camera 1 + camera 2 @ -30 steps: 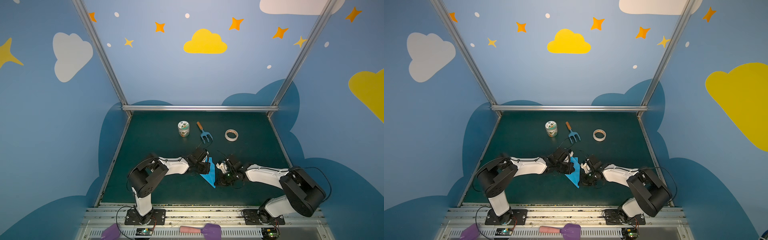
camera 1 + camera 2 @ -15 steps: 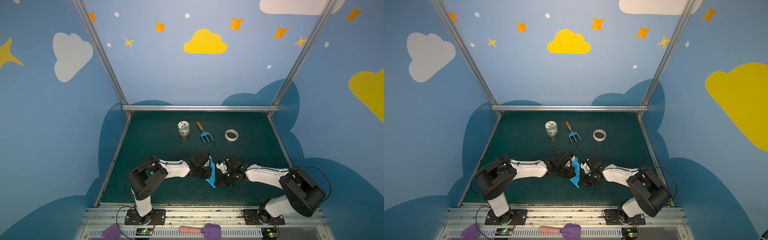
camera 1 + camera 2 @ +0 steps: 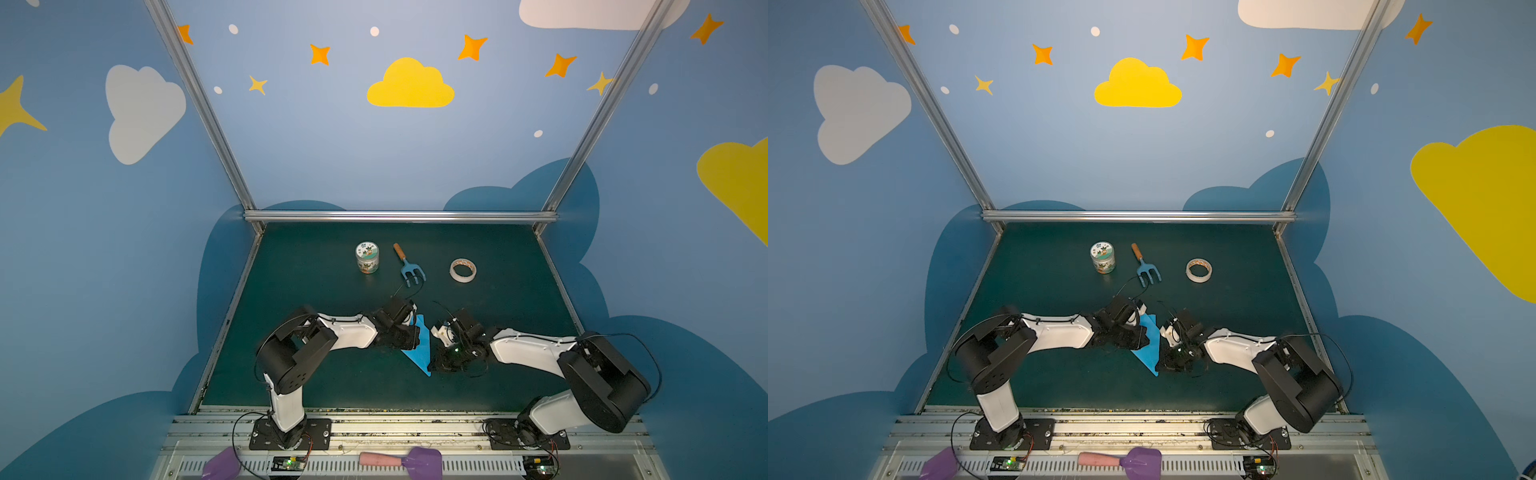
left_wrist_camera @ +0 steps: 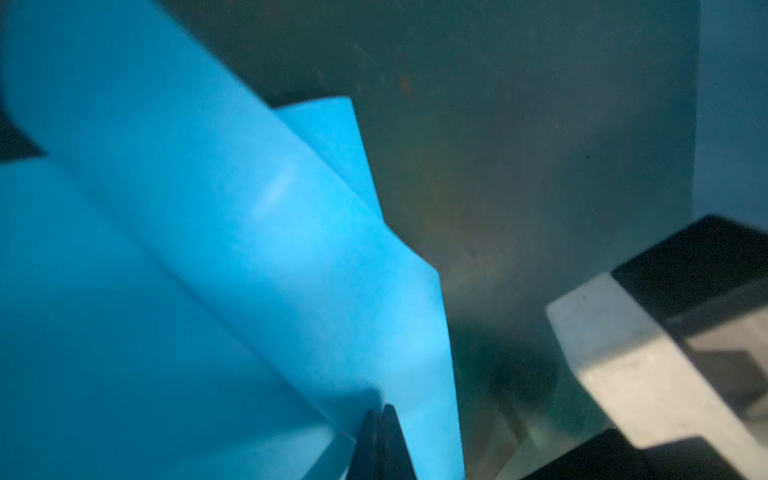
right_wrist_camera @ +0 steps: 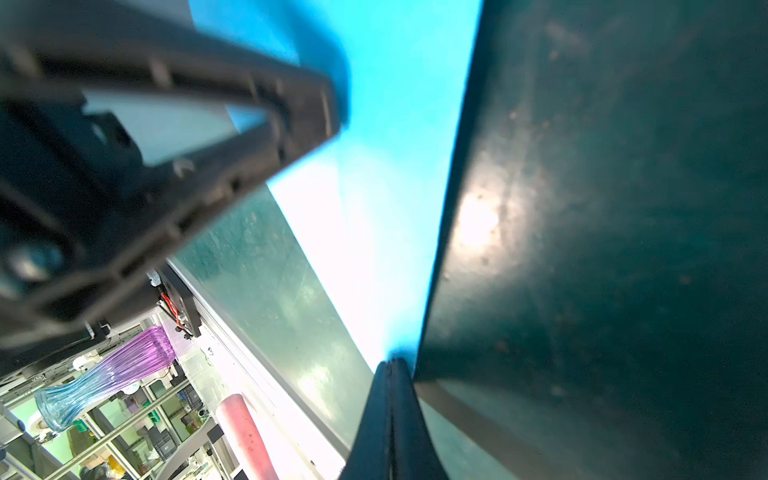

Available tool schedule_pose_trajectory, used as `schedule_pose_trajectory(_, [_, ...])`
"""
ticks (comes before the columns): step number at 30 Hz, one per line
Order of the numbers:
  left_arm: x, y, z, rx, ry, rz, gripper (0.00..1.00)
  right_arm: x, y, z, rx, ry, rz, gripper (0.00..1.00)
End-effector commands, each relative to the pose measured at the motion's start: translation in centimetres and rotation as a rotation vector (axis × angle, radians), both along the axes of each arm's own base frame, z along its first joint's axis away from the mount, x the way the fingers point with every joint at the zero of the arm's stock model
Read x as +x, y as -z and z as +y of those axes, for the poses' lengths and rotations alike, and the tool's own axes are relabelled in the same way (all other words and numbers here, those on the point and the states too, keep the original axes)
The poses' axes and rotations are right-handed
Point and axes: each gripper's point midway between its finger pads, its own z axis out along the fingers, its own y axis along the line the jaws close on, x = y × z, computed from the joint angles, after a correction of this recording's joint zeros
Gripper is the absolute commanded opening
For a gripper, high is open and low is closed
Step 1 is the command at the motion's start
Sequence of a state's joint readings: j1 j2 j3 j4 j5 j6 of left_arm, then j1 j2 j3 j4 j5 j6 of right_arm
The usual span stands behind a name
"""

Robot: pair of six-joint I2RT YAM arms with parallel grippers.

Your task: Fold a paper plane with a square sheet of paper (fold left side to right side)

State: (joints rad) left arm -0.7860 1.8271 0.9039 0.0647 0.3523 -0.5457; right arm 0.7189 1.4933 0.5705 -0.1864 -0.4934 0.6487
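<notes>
**Hidden or unclear.** In both top views the sheet of paper [image 3: 421, 352] [image 3: 1148, 350] lies low in the middle of the frame on the dark green table [image 3: 316, 291]. It shows as a narrow triangle with its point toward the lower edge. Its left part is covered by the left arm's black wrist. The fingertips of both arms are hidden there under their own housings.

The left wrist view is blurred. The paper fills its left half in overlapping raised layers, and how many layers there are cannot be counted.

**Fingers.** The left gripper [image 4: 382, 417] has its fingers pressed together with no gap, and the tips rest against the paper. The right gripper [image 5: 393, 372] is likewise closed, with its tips at the paper's narrow end. Whether either one pinches a layer cannot be told.

**Writing.** A jar [image 3: 367, 258] in the upper middle of the table carries a printed label, too small to read. Beside it lie a blue fork [image 3: 410, 268] and a tape roll [image 3: 462, 270], neither with legible marks.
</notes>
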Motion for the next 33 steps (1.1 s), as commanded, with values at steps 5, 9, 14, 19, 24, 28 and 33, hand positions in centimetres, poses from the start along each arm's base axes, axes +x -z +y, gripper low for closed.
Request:
schedule_pose_trajectory(5, [1.3,4.6,4.7,0.174,-0.081,0.059,0.04,-2.6,4.0,-3.2,-0.189,-0.013,0.072,0.0])
schedule_pose_trajectory(9, [2.3,5.1,5.7,0.198,-0.098,0.073,0.04,-2.7,4.0,-3.2,-0.189,-0.014,0.072,0.0])
schedule_pose_trajectory(14, [3.7,5.9,7.0,0.22,-0.132,0.093,0.04,-2.8,4.1,-3.2,-0.189,-0.014,0.074,0.0])
schedule_pose_trajectory(19, [4.6,6.6,8.8,0.248,-0.171,0.111,0.04,-2.8,4.0,-3.2,-0.188,-0.012,0.073,0.0])
schedule_pose_trajectory(24, [5.3,7.5,10.7,0.269,-0.217,0.139,0.04,-2.9,4.0,-3.3,-0.189,-0.011,0.074,0.0])
schedule_pose_trajectory(28, [6.3,7.7,11.3,0.279,-0.237,0.151,0.04,-2.9,4.0,-3.4,-0.19,-0.009,0.073,0.0])
schedule_pose_trajectory(33, [8.8,4.5,11.3,0.285,-0.219,0.081,0.03,-2.9,4.0,-3.5,-0.195,-0.01,0.07,0.0])
